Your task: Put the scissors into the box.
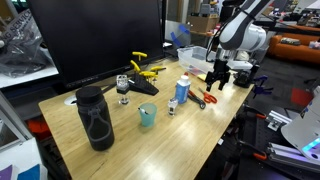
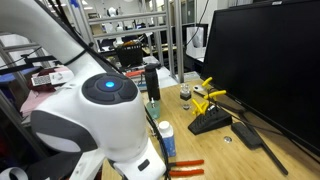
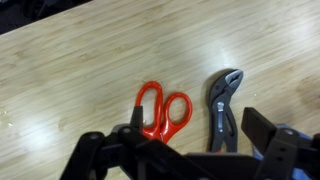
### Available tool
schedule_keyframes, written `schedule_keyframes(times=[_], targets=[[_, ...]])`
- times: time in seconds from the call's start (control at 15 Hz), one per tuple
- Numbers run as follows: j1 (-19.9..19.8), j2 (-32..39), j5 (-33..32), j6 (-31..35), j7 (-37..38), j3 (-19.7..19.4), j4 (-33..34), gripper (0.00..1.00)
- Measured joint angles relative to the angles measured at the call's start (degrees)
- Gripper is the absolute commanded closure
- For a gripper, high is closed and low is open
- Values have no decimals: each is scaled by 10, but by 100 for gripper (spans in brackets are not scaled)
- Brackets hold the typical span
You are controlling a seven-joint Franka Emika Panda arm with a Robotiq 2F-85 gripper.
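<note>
The scissors [image 3: 160, 112] have red-orange handles and lie flat on the wooden table, handles toward the top of the wrist view. They also show in both exterior views [image 1: 207, 99] [image 2: 186, 168]. My gripper [image 3: 198, 128] hovers just above them, open and empty, with one finger over the blade end and the other finger to the right. In an exterior view the gripper [image 1: 218, 80] hangs over the table's far right end. The clear whitish box [image 1: 196, 64] stands just behind it, partly hidden by the arm.
Slim dark pliers [image 3: 224, 100] lie right beside the scissors. A small blue-labelled bottle [image 1: 182, 91], teal cup [image 1: 147, 115], glass [image 1: 123, 88], tall black bottle [image 1: 95, 118] and yellow-and-black tool [image 1: 145, 72] stand along the table. A large monitor [image 1: 100, 40] is behind.
</note>
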Motion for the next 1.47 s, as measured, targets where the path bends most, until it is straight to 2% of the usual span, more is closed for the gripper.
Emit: schedule_keyframes(times=[0.2,0.6,1.0,1.47], targets=[[-4,56,-18,30,17,7,21,0],[-16,137,-48,38,46,22,71,0],[-33,151,-48,38,46,56,89,0],[-40,152,-49,38,46,62,89,0]])
